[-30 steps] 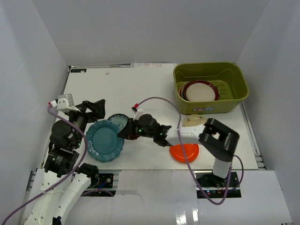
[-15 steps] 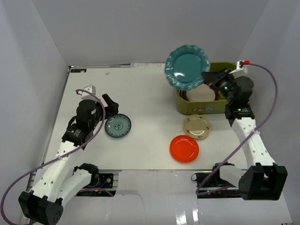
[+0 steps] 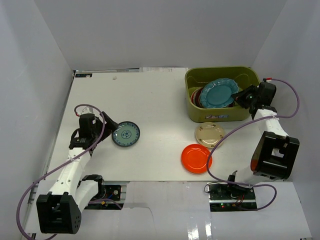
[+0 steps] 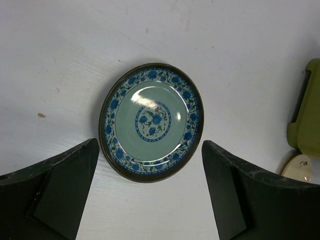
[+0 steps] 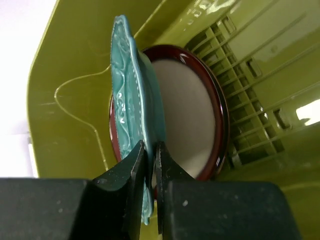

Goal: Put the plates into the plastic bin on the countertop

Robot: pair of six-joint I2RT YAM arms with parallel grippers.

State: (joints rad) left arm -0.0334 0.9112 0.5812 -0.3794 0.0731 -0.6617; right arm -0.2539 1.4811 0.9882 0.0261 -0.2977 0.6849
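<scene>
The right gripper (image 5: 150,150) pinches the rim of the solid teal scalloped plate (image 5: 125,95) inside the olive-green plastic bin (image 5: 60,75) at the far right corner of the white tabletop (image 3: 150,95), just over the maroon-rimmed cream plate (image 5: 190,110). Best to lower it flat before letting go. The left gripper (image 4: 149,145) hangs wide above the small blue-green patterned plate (image 4: 151,121).

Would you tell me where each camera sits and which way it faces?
Top external: above and behind the robot, looking down on countertop, plastic bin, left arm, right arm.
Left wrist: on the left arm, looking down past the open left gripper at the small blue-green plate.
Right wrist: on the right arm, facing into the bin; right gripper shut on the teal plate.
Shared: top and right wrist both show the teal plate.
</scene>
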